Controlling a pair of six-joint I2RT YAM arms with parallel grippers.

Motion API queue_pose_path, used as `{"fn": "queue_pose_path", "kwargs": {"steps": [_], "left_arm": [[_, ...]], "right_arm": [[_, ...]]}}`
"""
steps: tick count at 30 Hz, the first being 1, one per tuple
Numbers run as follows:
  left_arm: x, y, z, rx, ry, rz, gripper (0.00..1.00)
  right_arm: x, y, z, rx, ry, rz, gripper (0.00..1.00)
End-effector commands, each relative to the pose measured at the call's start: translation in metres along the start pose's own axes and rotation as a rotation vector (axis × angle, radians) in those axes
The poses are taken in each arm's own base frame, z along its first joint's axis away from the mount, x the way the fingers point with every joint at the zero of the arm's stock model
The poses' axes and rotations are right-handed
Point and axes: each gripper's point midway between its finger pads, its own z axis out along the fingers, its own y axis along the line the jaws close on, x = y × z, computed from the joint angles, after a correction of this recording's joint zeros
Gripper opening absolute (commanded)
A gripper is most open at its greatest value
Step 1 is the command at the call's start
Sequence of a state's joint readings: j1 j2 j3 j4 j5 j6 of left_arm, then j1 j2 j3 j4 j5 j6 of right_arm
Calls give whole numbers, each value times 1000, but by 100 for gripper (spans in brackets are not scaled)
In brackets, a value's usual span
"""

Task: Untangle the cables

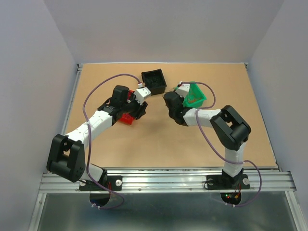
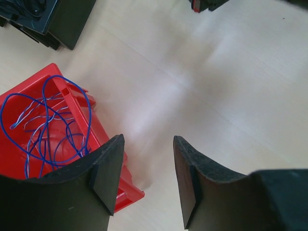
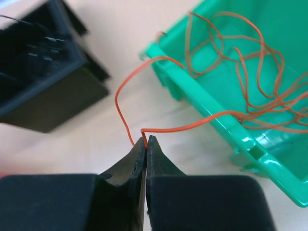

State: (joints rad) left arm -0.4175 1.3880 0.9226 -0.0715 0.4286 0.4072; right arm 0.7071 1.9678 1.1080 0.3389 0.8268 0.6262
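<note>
Thin orange cables [image 3: 269, 103] lie bunched in a green bin [image 3: 204, 98]. One orange strand [image 3: 192, 126] runs out over the bin's rim to my right gripper [image 3: 146, 139], which is shut on it just above the table. Thin blue cables [image 2: 89, 113] lie looped in a red bin [image 2: 108, 144]. My left gripper [image 2: 149, 163] hangs open over bare table beside the red bin's corner, with nothing between its fingers.
A black bin [image 1: 154, 81] stands at the back middle, between the two arms' ends. The red bin [image 1: 127, 118] sits under the left arm and the green bin [image 1: 194, 96] by the right wrist. White walls close in the table.
</note>
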Motion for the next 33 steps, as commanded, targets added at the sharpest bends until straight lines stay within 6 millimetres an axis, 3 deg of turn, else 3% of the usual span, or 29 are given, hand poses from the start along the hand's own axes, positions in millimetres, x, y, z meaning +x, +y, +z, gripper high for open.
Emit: {"fn": "queue_pose_path", "kwargs": {"steps": [1,5,9,19,24,33], "left_arm": [[-3,2,1,-7,-17,17,56],[-4,1,1,-6,-17,14,56],[-4,1,0,-6,-17,14,56],[-3,0,1,0,-15,12,56],[-3,1,2,-2,-12,11,56],[-1,1,4,2,-5,8,56]], "right_arm": [[-42,35,-25,-164,9,38,0],[-63,34,-38,-229,21,69,1],[-77,18,-33,-229,24,84,1],[-94,-29,7,-226,82,171,1],[-93,-44,15,-189,85,168,1],[-63,-78,29,-48,156,-64,1]]}}
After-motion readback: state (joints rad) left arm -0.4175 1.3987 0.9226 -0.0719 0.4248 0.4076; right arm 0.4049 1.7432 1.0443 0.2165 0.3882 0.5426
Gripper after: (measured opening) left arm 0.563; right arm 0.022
